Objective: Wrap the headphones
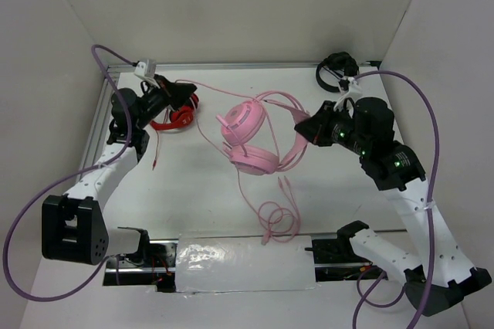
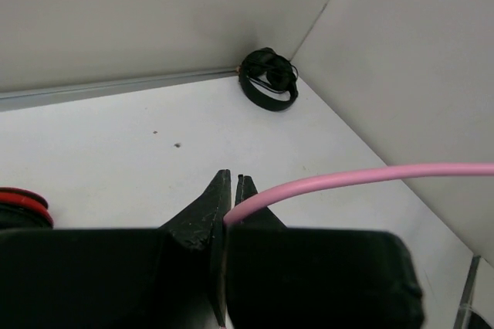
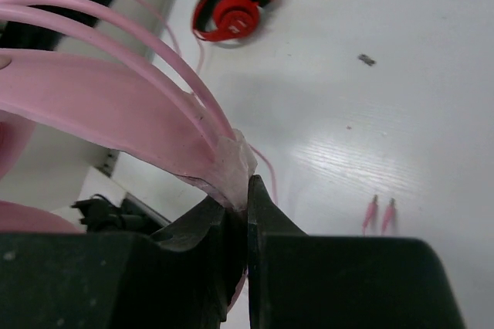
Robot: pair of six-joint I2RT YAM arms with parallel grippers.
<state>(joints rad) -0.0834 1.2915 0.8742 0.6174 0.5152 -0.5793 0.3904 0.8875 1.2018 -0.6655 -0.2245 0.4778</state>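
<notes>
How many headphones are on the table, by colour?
Pink headphones: 1
Red-and-black headphones: 1
Black headphones: 1
Total: 3

Bright, even, soft-shadowed light; left hand [image 2: 234,181] and right hand [image 3: 244,191] softly blurred up close.
</notes>
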